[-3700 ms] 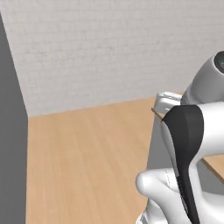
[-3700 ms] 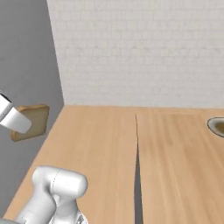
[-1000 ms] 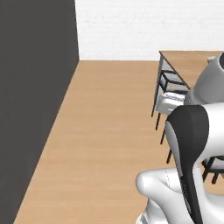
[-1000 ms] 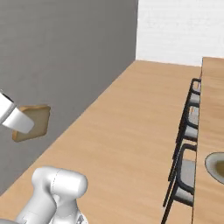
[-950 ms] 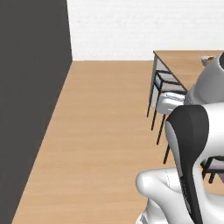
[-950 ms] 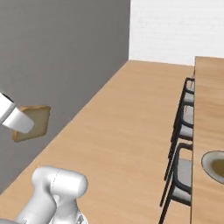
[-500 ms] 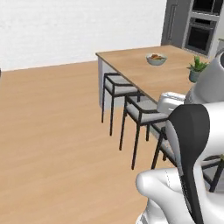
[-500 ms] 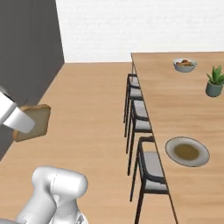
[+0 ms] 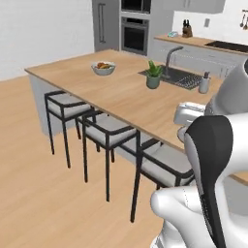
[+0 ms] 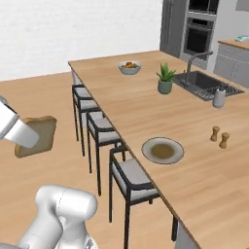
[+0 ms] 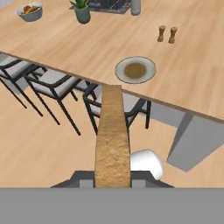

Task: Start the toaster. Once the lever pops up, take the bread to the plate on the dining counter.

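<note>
My gripper (image 10: 28, 137) is shut on the bread (image 10: 37, 136), a tan slice held upright at the far left of the right base view, over the wood floor. In the hand view the bread (image 11: 113, 140) shows edge-on between my fingertips and points toward the plate (image 11: 135, 70). The round grey plate (image 10: 163, 150) with its brownish centre lies near the front edge of the dining counter (image 10: 141, 109), well to the right of the bread. The counter (image 9: 116, 92) also stretches across the left base view. The toaster is out of view.
Three black stools (image 10: 131, 180) line the counter's near side. On the counter stand a fruit bowl (image 10: 129, 66), a potted plant (image 10: 165, 80), two small shakers (image 10: 219, 137) and a sink with a tap (image 10: 204, 82). Open floor lies to the left.
The whole picture has swung as the base turned: wall and bare floor gave way to the counter, stools and plate. The bread has stayed in the shut gripper throughout.
</note>
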